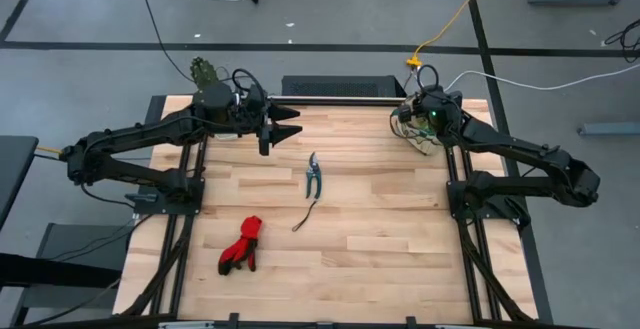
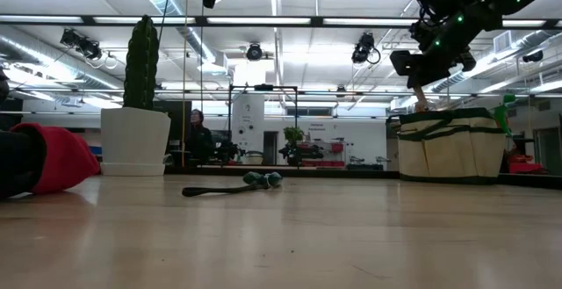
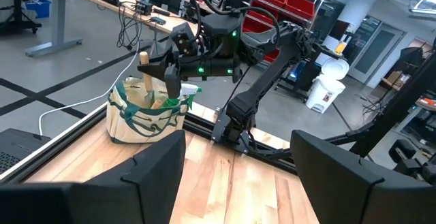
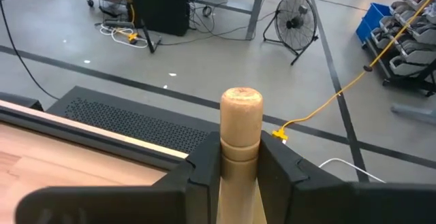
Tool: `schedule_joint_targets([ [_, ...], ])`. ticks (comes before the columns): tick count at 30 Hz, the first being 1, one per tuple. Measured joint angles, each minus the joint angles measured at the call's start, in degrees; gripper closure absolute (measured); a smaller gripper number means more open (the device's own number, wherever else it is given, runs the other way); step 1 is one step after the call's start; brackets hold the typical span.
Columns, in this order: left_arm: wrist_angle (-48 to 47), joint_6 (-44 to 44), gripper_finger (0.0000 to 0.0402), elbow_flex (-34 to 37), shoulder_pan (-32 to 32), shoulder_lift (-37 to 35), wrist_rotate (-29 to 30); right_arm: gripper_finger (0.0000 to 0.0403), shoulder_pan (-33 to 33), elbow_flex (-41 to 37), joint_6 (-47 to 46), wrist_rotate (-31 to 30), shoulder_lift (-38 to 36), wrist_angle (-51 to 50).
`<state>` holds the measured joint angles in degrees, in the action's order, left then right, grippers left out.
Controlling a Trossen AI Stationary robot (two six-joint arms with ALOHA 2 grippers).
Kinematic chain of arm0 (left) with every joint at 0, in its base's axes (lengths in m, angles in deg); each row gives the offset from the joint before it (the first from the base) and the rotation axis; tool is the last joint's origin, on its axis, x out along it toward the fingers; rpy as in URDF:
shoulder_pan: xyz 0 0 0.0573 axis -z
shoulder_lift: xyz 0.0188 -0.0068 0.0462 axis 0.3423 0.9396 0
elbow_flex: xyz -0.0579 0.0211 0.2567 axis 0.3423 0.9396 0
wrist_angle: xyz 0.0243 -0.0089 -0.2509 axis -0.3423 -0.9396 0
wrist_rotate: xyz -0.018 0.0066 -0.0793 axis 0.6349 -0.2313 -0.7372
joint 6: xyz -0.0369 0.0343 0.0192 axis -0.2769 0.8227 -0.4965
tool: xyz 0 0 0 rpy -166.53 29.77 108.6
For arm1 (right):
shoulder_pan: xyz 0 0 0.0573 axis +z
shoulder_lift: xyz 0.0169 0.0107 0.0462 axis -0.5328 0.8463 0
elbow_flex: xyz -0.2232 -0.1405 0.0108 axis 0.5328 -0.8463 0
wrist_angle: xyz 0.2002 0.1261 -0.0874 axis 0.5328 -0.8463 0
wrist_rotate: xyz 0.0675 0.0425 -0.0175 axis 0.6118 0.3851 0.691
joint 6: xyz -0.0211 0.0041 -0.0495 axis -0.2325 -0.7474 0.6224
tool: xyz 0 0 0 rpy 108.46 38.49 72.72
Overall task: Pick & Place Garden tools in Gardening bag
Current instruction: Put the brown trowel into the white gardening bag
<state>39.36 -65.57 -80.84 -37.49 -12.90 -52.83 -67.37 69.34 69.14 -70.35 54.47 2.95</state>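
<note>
Beige bag at the table's far right corner, soft-sided (likely to sag if nudged), already holding a green sprayer. Right gripper directly above it, clamped on the trowel's wooden handle: stiff, smooth, probably blade-heavy, so best held near the collar. Left gripper hovering at the far left, fingers wide, empty. Red gloves limp near the front; shears mid-table, rigid, pointed; thin cord beside them.

A white pot holding a tall green cactus stands at the wooden table's far corner; a floor fan sits beyond
</note>
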Motion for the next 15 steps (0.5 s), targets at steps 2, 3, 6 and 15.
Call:
schedule_joint_targets([
  [2,0.0,0.0,0.0131,0.0,0.0,0.0,0.01,0.0328,0.0,0.0,0.94,-0.25,0.0,-0.08],
  [3,0.0,0.03,0.0131,0.0,0.0,0.0,0.02,0.0328,0.0,0.0,1.61,-0.25,0.0,-0.07],
  [6,-0.02,0.52,0.0131,0.02,0.0,0.0,0.04,0.0328,0.0,0.0,3.88,-0.26,0.0,-0.3],
  [15,-0.04,0.52,0.0131,0.02,0.0,0.07,0.02,0.0328,0.02,-6.34,6.05,-0.25,0.0,7.02],
])
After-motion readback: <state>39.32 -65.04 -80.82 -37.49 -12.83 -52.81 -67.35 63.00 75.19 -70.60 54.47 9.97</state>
